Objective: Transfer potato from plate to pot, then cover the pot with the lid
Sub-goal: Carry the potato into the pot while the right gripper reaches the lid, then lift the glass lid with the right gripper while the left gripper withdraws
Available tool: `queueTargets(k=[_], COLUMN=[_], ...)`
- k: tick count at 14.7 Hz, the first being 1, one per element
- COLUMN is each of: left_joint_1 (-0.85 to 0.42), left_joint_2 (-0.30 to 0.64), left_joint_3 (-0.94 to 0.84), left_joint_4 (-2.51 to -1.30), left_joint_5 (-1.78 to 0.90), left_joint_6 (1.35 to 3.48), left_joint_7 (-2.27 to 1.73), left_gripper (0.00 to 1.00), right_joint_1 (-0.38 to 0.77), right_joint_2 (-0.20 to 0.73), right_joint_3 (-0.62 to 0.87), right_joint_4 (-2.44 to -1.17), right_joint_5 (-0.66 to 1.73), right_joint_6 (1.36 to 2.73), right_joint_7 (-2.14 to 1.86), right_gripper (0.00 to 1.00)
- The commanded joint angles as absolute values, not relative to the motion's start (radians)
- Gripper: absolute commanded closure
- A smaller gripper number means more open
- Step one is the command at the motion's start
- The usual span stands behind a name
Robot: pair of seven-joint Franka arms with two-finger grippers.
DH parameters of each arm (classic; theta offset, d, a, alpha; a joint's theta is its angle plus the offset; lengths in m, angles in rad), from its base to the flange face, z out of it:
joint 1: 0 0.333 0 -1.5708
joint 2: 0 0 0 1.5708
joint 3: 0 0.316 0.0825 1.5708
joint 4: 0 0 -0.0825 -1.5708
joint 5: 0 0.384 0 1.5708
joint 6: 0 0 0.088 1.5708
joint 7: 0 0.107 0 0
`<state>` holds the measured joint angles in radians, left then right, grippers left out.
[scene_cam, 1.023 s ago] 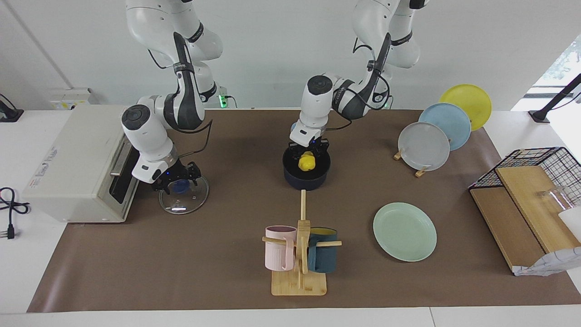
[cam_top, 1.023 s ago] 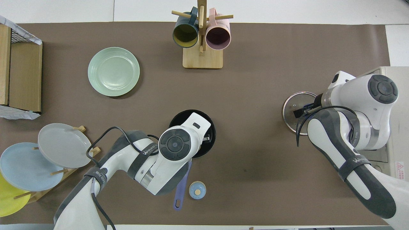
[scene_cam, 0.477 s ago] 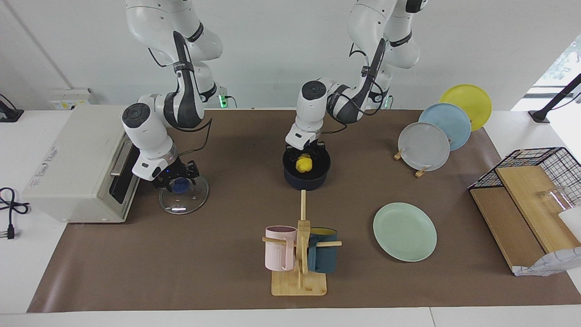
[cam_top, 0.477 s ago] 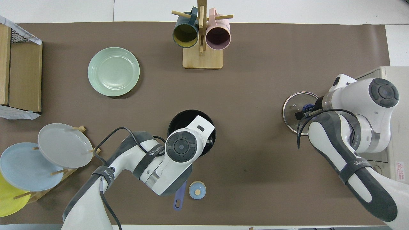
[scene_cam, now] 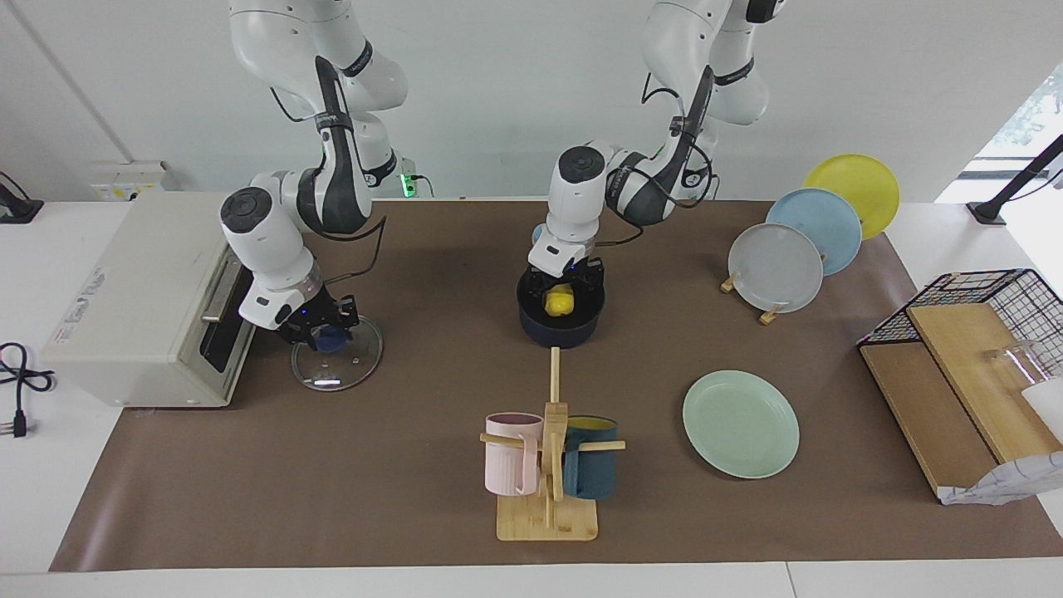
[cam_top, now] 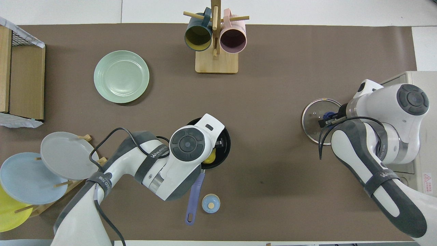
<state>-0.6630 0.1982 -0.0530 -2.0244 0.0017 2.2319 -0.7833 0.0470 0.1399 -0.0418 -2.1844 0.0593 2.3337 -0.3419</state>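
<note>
The yellow potato (scene_cam: 560, 301) lies inside the dark navy pot (scene_cam: 558, 330); a sliver of it shows in the overhead view (cam_top: 211, 157). My left gripper (scene_cam: 565, 284) hangs just over the pot's mouth, open, with a finger on either side above the potato. The pot's blue handle (cam_top: 194, 198) points toward the robots. The glass lid (scene_cam: 336, 367) lies flat on the mat next to the toaster oven. My right gripper (scene_cam: 320, 326) is down at the lid's blue knob (scene_cam: 331, 338), closed on it. The mint-green plate (scene_cam: 741, 423) has nothing on it.
A white toaster oven (scene_cam: 141, 291) stands close to the lid. A wooden mug rack (scene_cam: 548, 465) with two mugs is farther from the robots than the pot. A plate rack (scene_cam: 776, 267), a wire basket with boards (scene_cam: 963, 365) and a small bell (cam_top: 210, 203) are around.
My left hand has shifted a little above the pot while the potato stays in it. My right gripper has edged slightly toward the toaster oven at the lid's knob. The lid has not moved.
</note>
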Motion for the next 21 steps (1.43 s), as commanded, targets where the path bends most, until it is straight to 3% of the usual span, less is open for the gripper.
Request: queueTargets(k=[1, 3, 7, 9, 12, 17, 21], left_joint_1=[-0.577, -0.508, -0.307, -0.185, -0.065, -0.026, -0.032], left_joint_2=[0.137, 0.097, -0.026, -0.055, -0.061, -0.054, -0.063], left_joint_3=[-0.055, -0.051, -0.046, -0.046, -0.046, -0.045, -0.034], left_joint_4=[-1.880, -1.789, -1.749, -1.750, -1.749, -1.660, -1.658], left_joint_5=[-0.053, -0.069, -0.068, -0.066, -0.058, -0.043, -0.006], left_joint_6=[2.009, 1.886, 1.798, 1.760, 1.724, 1.613, 1.555], left_joint_7=[-0.677, -0.625, -0.435, -0.199, -0.002, 0.006, 0.005], left_gripper=[0.00, 0.00, 0.00, 0.00, 0.00, 0.00, 0.00], right_joint_1=[0.046, 0.081, 0.167, 0.234, 0.326, 0.520, 0.647], right_joint_2=[0.121, 0.120, 0.129, 0.130, 0.133, 0.185, 0.369], right_joint_3=[-0.035, -0.034, -0.032, -0.032, -0.031, -0.029, -0.029], right_joint_4=[-2.137, -2.032, -1.794, -1.726, -1.686, -1.585, -1.402], right_joint_5=[0.081, 0.080, 0.052, 0.016, 0.014, -0.003, 0.011], right_joint_6=[2.245, 2.116, 1.861, 1.797, 1.773, 1.758, 1.790], right_joint_7=[-0.374, -0.359, -0.232, -0.178, -0.034, 0.247, 0.455], right_gripper=[0.88, 0.99, 1.00, 1.00, 1.00, 1.00, 1.00])
